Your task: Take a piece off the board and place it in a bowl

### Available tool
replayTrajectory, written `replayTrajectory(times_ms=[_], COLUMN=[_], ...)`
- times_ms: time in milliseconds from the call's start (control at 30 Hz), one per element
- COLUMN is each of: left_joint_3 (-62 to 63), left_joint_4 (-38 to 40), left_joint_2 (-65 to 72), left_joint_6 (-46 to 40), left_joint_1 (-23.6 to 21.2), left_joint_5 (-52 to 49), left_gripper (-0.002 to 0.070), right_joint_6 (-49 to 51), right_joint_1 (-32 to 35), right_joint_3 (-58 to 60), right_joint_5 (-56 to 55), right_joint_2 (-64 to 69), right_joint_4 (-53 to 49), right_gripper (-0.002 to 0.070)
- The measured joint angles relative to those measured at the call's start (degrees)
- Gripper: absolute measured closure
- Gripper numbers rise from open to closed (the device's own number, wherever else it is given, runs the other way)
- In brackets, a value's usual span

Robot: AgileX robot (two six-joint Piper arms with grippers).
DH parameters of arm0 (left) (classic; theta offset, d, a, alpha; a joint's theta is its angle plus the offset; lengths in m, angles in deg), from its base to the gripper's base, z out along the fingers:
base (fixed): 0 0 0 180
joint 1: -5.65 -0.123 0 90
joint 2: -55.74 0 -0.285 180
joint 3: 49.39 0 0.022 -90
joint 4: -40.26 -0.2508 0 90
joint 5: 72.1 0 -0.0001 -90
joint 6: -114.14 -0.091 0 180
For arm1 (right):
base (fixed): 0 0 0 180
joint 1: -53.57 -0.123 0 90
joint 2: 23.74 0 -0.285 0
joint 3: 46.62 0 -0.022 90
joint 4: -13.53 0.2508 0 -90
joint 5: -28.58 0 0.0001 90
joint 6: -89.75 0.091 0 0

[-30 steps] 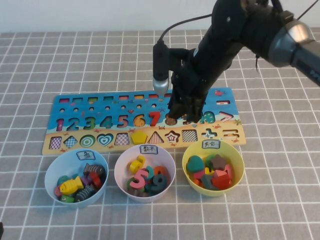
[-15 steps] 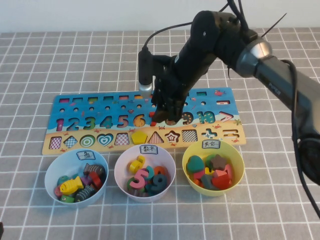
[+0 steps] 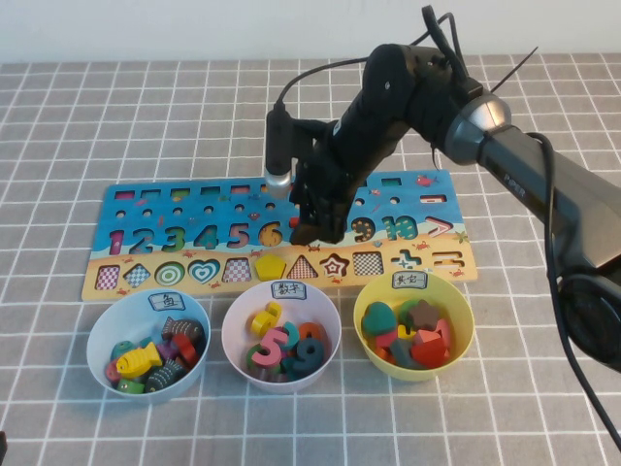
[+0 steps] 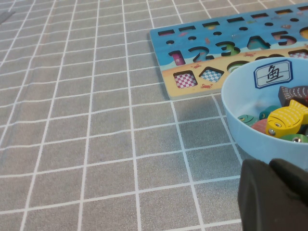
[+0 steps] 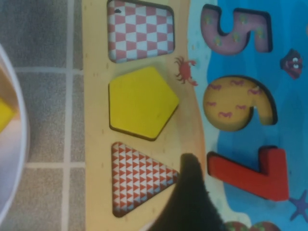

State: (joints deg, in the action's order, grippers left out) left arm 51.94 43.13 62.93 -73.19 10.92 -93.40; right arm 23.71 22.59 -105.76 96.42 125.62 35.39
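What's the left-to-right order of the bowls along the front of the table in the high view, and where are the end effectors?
Light blue bowl → pink bowl → yellow bowl. Right end effector is down over the board near the red 7; left end effector is parked beside the light blue bowl.

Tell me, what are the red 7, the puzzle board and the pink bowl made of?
The red 7 looks like painted wood: thick, flat, matte, with square-cut edges. The puzzle board seems to be printed wood or fibreboard, stiff and flat with clean cut-outs. The pink bowl looks like smooth plastic, thin-walled and softly shiny. The right gripper hovers over the 7; the left gripper waits beside the blue bowl.
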Motion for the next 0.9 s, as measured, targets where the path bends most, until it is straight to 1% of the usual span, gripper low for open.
replayTrajectory(times_ms=[533, 900], left_joint_3=[0.00, 0.00], left_joint_4=[0.00, 0.00], left_joint_2=[0.00, 0.00], left_joint_6=[0.00, 0.00], left_joint_1=[0.00, 0.00], left_joint_5=[0.00, 0.00], left_gripper=[0.0676, 0.0676], right_joint_6=[0.21, 1.68], right_joint_1=[0.00, 0.00], right_joint_3=[0.00, 0.00], right_joint_5=[-1.80, -1.80], right_joint_2=[0.00, 0.00], right_joint_4=[0.00, -2.40], right_gripper=[0.0214, 0.0214])
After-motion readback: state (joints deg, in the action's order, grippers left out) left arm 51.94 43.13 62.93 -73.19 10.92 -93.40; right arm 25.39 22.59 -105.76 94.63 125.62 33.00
